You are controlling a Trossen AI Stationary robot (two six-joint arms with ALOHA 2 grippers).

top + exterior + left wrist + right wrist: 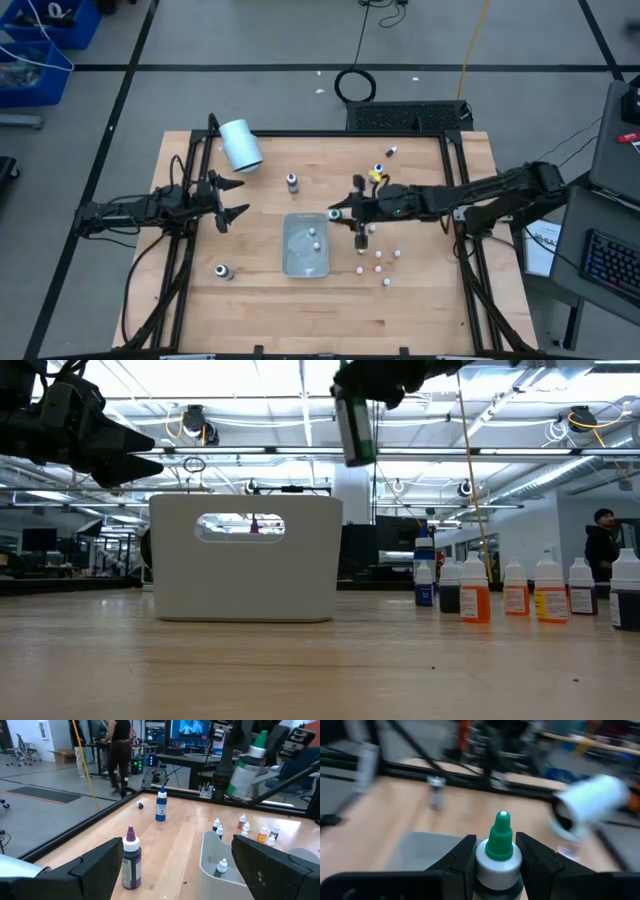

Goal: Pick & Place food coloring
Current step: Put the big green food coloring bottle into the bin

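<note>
My right gripper [356, 218] hangs above the table just right of the clear tray [290, 262], shut on a food coloring bottle with a green top [499, 840]. The low view shows this bottle [352, 425] high above the table. The tray holds two small bottles [313, 238]. A purple-topped bottle [131, 857] and a blue one [161, 806] stand on the wood. Several more small bottles [380, 265] stand to the tray's right. One stands near the left front [222, 271]. My left gripper [232, 198] waits open at the table's left. My right gripper pinches the green-topped bottle between its two fingers [462, 855], one on each side of the whitish shoulder [487, 865] just below the cap. The bottle is lifted clear of the table, roughly upright with its green tip up [260, 740].
The big white cylinder [240, 146] lies on its side at the far left of the table. A black frame rail [330, 133] borders the table. One bottle stands and another lies toward the far edge. A person [117, 750] stands in the room beyond.
</note>
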